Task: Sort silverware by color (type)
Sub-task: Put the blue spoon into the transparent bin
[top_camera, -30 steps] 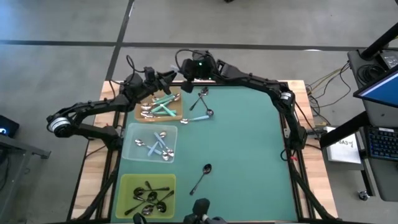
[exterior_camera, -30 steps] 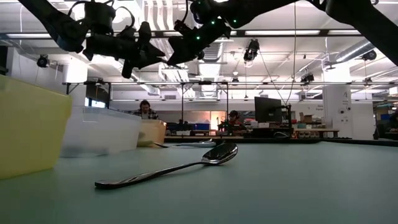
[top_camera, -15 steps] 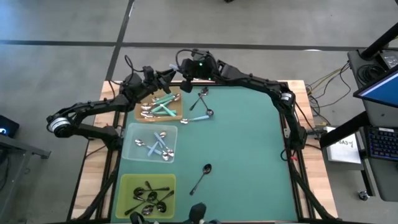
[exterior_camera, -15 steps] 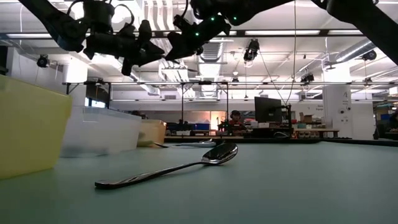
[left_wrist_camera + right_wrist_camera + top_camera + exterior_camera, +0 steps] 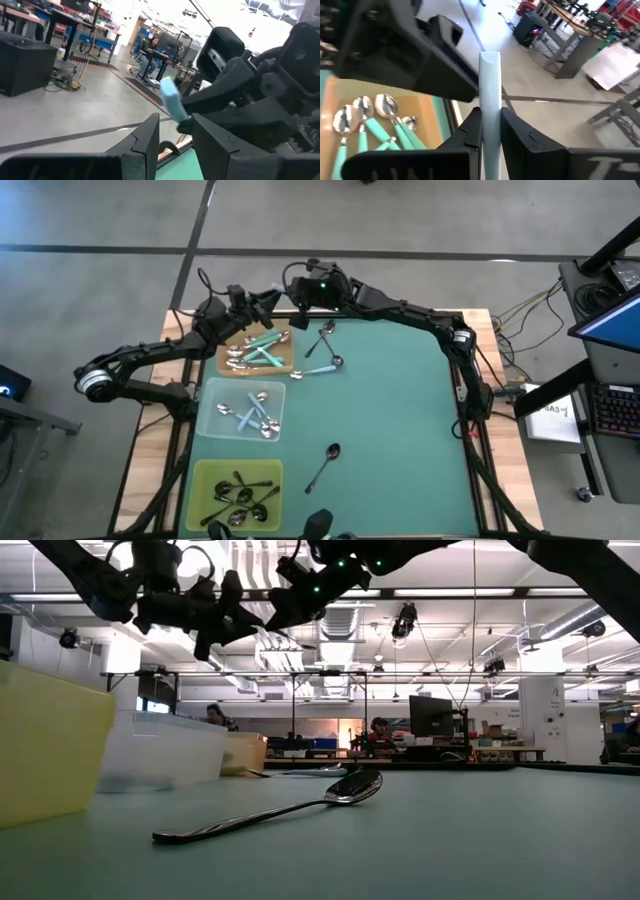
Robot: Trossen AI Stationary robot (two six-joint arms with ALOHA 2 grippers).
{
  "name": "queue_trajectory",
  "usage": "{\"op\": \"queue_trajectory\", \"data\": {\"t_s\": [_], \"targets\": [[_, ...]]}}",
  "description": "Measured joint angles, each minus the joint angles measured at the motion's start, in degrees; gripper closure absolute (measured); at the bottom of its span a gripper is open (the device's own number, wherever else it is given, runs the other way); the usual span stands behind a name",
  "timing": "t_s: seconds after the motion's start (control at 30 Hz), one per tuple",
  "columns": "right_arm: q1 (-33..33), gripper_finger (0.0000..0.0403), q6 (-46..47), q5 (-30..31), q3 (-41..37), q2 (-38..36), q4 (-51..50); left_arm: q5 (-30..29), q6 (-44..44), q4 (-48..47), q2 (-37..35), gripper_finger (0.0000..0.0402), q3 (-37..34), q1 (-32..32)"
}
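High above the table's far left corner, my right gripper (image 5: pixel 490 112) is shut on a spoon with a pale blue handle (image 5: pixel 489 85); its bowl is hidden. My left gripper (image 5: pixel 175 120) faces it, open. The handle's free end (image 5: pixel 170 97) stands just past the left fingertips, and I cannot tell whether they touch it. Both grippers hang over the tan tray (image 5: pixel 284 367), which holds teal spoons (image 5: pixel 258 350). The clear tray (image 5: pixel 212 402) holds pale blue spoons, and the yellow-green tray (image 5: pixel 205 480) holds black ones. A black spoon (image 5: pixel 325 463) lies on the mat. My right gripper pinches the pale blue handle (image 5: pixel 489 125) between its two fingers. The handle lies along the fingers and sticks out past their tips toward my left gripper. The fingers come roughly level from the table's right. The spoon is lifted clear, high above the tan tray.
Three more spoons (image 5: pixel 328 340) (image 5: pixel 320 367) lie on the green mat right of the tan tray. The three trays line the left edge. In the low view the black spoon (image 5: pixel 270 810) lies in front. People sit in the room behind.
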Motion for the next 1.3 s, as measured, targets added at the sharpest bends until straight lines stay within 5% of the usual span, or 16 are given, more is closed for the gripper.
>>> {"op": "queue_trajectory", "data": {"t_s": [0.4, 0.67, 0.83, 1.3], "targets": [[1.77, 0.037, 0.32, -1.2, 0.02, -0.02, -0.15, 0.04, 0.98, 0.58, -0.71, 0.0309, 0.0, 0.0], [1.86, 0.0371, -0.45, -0.13, -0.02, 0.0, -0.21, 1.96, 0.95, 0.59, -0.76, 0.0378, 0.13, 0.0], [1.95, 0.037, -1.0, 1.44, -0.04, -0.13, -0.37, 3.52, -0.71, 0.49, -0.74, 0.0378, 0.13, 0.04], [1.79, 0.0244, -1.87, 2.47, 0.0, -3.92, -8.98, 4.45, -0.06, -6.39, -1.01, 0.0379, -0.04, 1.02]]}}
